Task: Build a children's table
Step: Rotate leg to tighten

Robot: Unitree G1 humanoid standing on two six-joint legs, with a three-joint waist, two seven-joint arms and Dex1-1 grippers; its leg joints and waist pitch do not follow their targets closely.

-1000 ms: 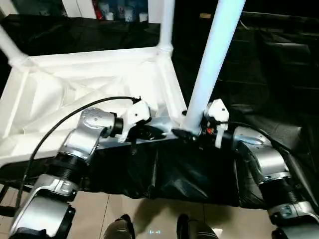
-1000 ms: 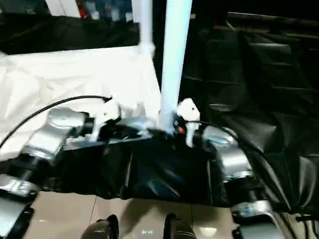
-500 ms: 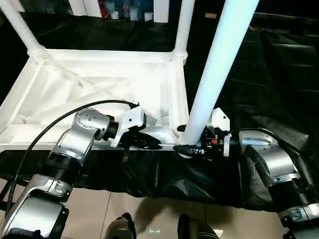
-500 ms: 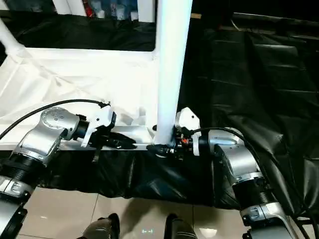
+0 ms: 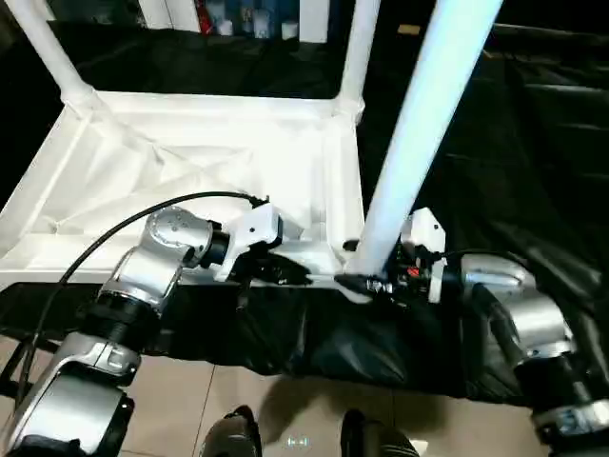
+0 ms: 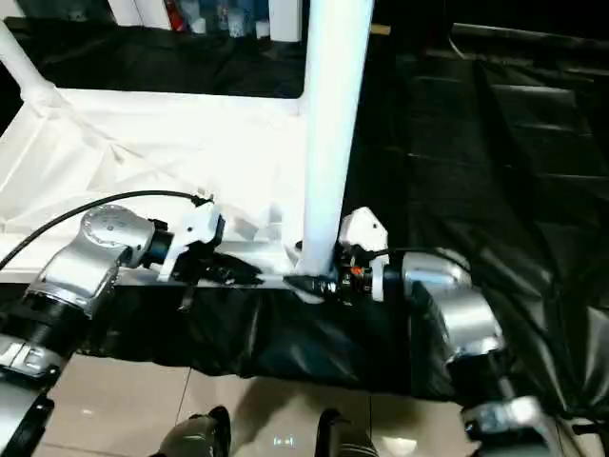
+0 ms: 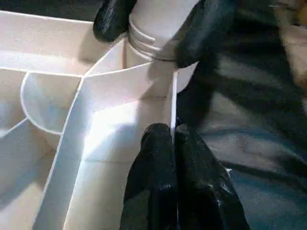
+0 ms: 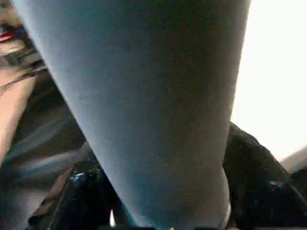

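- On a black sheet [image 5: 533, 143] draped over a low surface lies the children's table [image 5: 190, 171], upside down w/ ribbed underside up; two legs already stand in the far corner sockets, far-left leg [image 5: 43, 48] and far-right leg [image 5: 360, 48].
- Near-right corner: a fourth leg [image 5: 419, 143] rises tilted, top leaning to the robot's right, its foot at the corner socket [image 7: 153, 52].
- Right claw [image 5: 366, 284] is pinching that leg's lower end, one black finger each side; left wrist view shows this plainly, w/ the two fingers [image 7: 112, 19] wrapped round the leg's ringed end right where it meets the socket.
- Right wrist view gives mostly the leg's tube up close, dark fingertips [image 8: 254, 182] either side; the socket can't be made out there.
- Left claw [image 5: 295, 276] sits on the tabletop's near rim just beside the corner; its wrist view shows both fingers pressed together, tips against the thin rim wall [image 7: 170, 115]. Head views leave that unclear.
- Head views add a black cable [image 5: 143, 219] looping over the left forearm, bottles [image 5: 243, 24] far back.
- No readable writing or brand anywhere.
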